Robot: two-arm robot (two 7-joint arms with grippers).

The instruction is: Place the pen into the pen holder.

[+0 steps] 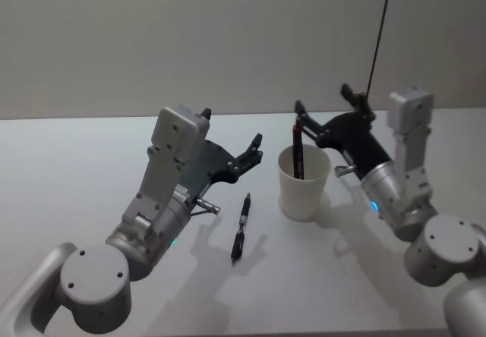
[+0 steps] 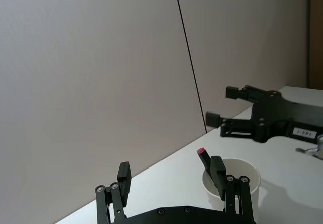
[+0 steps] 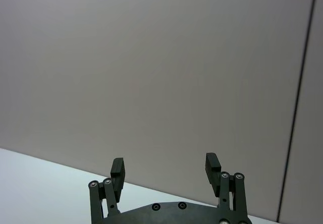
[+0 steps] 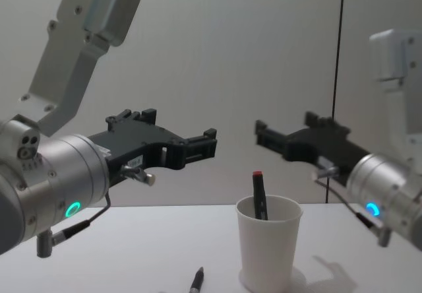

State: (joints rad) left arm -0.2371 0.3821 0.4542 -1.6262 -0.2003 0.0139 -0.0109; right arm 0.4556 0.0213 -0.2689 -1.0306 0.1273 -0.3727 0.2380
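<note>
lying pen (image 1: 241,227): black, flat on the white table (image 1: 76,170), just left of the cup; the chest view cuts it to its tip at the bottom edge.
left gripper (image 2: 170,168): fingers spread wide, empty, raised left of the cup.
pen holder (image 1: 304,189): upright white cup with a red-capped pen (image 4: 259,197) standing inside.
right gripper (image 3: 164,162): fingers spread wide, empty, raised above and right of the cup.

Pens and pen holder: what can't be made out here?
Red-capped pen: lower end hidden inside the pen holder, head and chest views.
Second pen: mostly cut off by the chest view's bottom edge.
Pen holder's base: cut off at the left wrist view's bottom, left gripper in front.
</note>
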